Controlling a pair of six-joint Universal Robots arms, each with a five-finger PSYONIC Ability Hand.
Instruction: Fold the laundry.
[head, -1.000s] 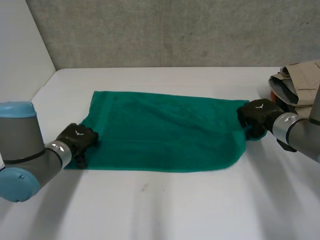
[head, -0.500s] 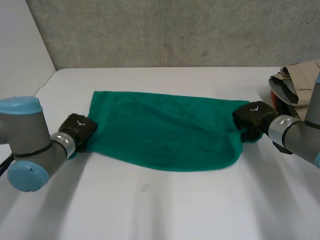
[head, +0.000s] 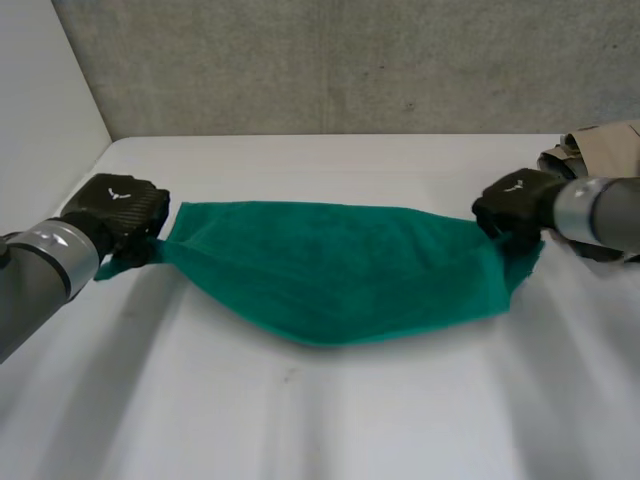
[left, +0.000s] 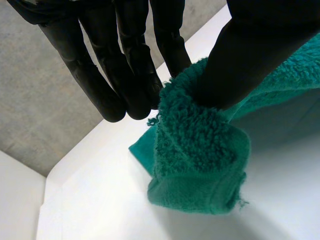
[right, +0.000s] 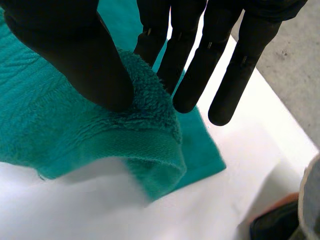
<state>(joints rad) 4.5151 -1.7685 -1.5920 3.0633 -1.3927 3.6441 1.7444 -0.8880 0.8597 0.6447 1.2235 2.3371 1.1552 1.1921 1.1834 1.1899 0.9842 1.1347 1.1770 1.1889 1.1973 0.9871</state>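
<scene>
1. We see the green towel stretched across the middle of the white tabletop, held up at both ends.
2. The left robot hand has the towel's left end, and that corner is bunched up and lifted off the tabletop.
3. In the left wrist view, the thumb presses into a fold of fluffy towel against the fingers. So this robot hand is clamped on the cloth, and a doubled-over hem hangs just below the pinch.
4. Over on the other side, the right robot hand grips the towel's right end, with a short flap hanging down beside it.
5. The right wrist view shows the same thing: the thumb pushes a ridge of towel against the nearest fingers, and the hem curls under it. This robot hand is clamped on the towel too.
6. Between the two hands the towel sags, its lowest edge curving down in the middle. We cannot tell whether that edge touches the tabletop.
7. Behind the right robot hand, at the far right edge of the tabletop, sits a pile of clothes in beige and grey.
8. A grey concrete wall stands behind the tabletop.
</scene>
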